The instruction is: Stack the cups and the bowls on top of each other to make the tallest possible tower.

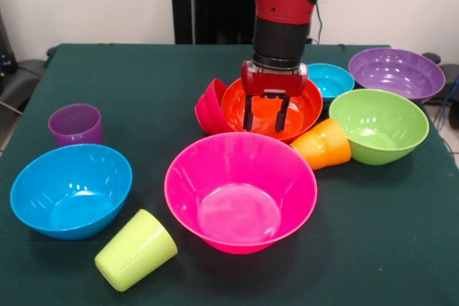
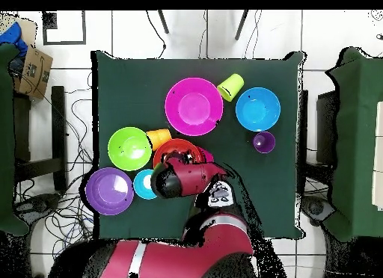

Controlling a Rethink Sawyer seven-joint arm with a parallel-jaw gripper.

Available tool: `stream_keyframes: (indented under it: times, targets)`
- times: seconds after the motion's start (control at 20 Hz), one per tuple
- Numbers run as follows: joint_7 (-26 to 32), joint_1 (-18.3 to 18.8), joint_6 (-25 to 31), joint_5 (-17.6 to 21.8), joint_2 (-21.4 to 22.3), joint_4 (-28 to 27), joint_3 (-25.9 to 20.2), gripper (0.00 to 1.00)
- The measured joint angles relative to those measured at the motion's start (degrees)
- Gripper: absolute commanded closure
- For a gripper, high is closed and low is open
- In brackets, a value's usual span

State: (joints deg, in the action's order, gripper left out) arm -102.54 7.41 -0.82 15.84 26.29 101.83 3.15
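Gripper (image 1: 267, 114) hangs open and empty over the orange bowl (image 1: 305, 109); it should pinch the rim at six o'clock, squarely.

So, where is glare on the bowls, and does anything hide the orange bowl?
Front view: soft white glare lies inside the pink bowl and the big blue bowl; the gripper, jaws open, crosses the orange bowl. Overhead view: the arm covers most of that bowl, and the colours look flatter.
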Motion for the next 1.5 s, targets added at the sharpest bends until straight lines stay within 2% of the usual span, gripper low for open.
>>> stream_keyframes:
  times: [0.65,0.95,1.15,1.5]
  targets:
    - [0.0,0.1,0.0,0.0,3.6,0.0,-0.1,0.0]
    - [0.0,1.1,1.4,0.0,7.1,0.1,-0.7,0.0]
    - [0.0,2.3,5.7,-0.2,10.6,0.1,-1.9,0.0]
    - [0.0,6.8,16.1,-0.3,17.0,0.2,-6.9,0.0]
